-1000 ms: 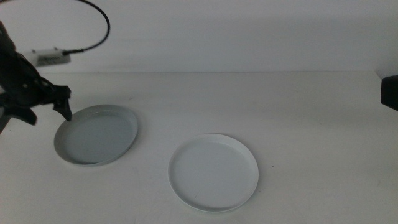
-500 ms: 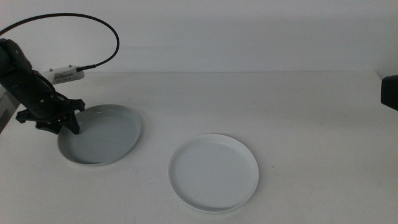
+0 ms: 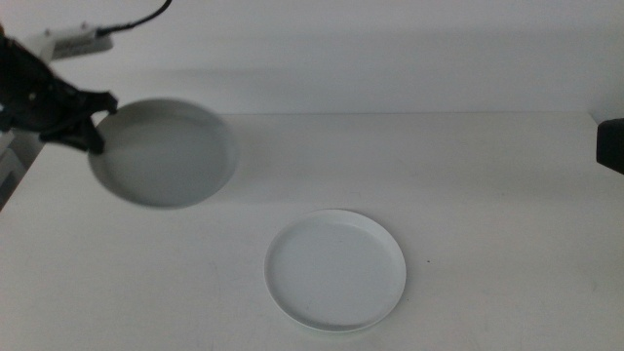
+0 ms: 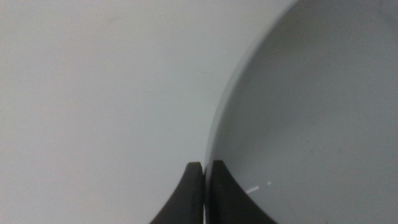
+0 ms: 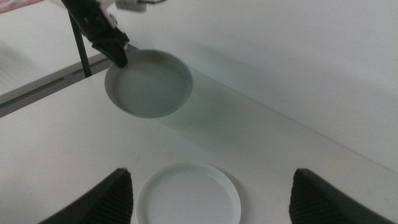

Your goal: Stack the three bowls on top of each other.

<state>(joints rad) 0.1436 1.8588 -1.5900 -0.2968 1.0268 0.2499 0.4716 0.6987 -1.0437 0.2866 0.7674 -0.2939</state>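
My left gripper is shut on the near-left rim of the pale grey-blue bowl and holds it tilted in the air above the table's far left. The left wrist view shows the jaws closed together on the rim of that bowl. The white bowl lies flat on the table at the front centre. My right gripper is open and empty, high on the right, looking down on the white bowl and the lifted bowl. The mint green bowl is out of view.
A dark part of the right arm shows at the right edge of the middle view. A pale wall rises behind the white table. The table's left edge lies close to the left arm.
The left gripper has lifted the grey-blue bowl off the table and carried it up and slightly to the right. The white bowl and the right arm have not moved.
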